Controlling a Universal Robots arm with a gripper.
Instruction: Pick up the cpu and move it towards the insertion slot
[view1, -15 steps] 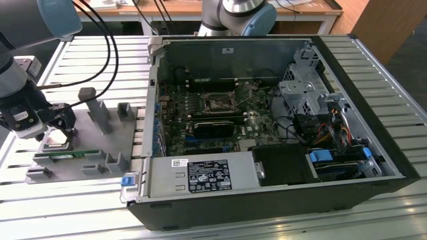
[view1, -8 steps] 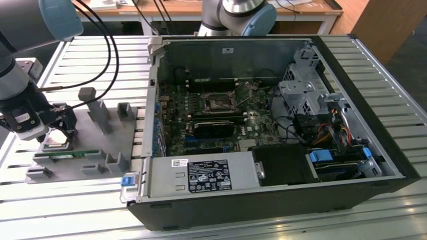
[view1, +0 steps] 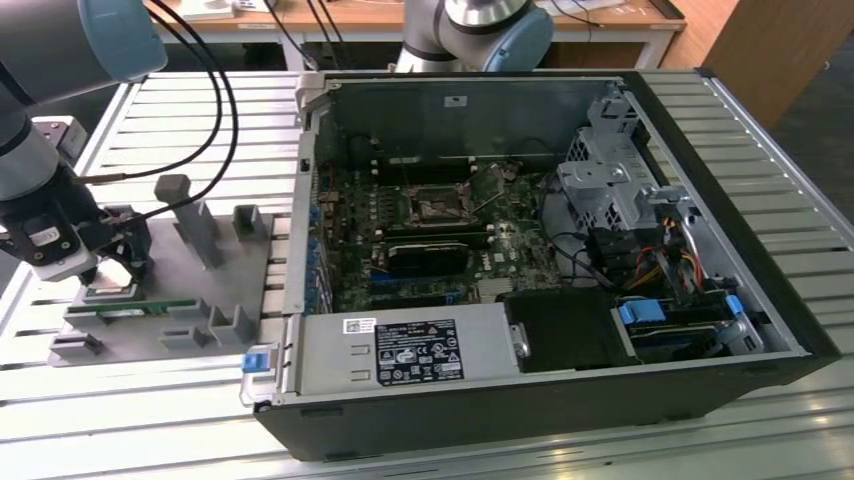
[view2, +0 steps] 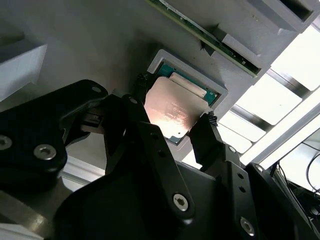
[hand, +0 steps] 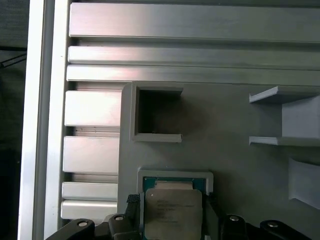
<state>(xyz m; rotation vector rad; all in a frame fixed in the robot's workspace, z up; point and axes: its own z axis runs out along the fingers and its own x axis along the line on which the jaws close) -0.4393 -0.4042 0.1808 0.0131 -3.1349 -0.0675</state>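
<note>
Small flat square silvery-topped cpu: judged light, rigid, slick-lidded, underside fragile. Black hand, exterior view's left, narrow, pinching opposite cpu edges over grey fixture. Edge hold judged correct.

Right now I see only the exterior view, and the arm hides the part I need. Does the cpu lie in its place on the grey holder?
Observer: Yes. In the first wrist view the cpu sits inside the square recess of the grey holder, silvery top up.
Operator: Where is the gripper against it?
Observer: In the second wrist view the gripper is low over the cpu and centred on it.
Operator: Is anything in the pocket next to that recess?
Observer: The square pocket beside it looks empty in the first wrist view.
</note>
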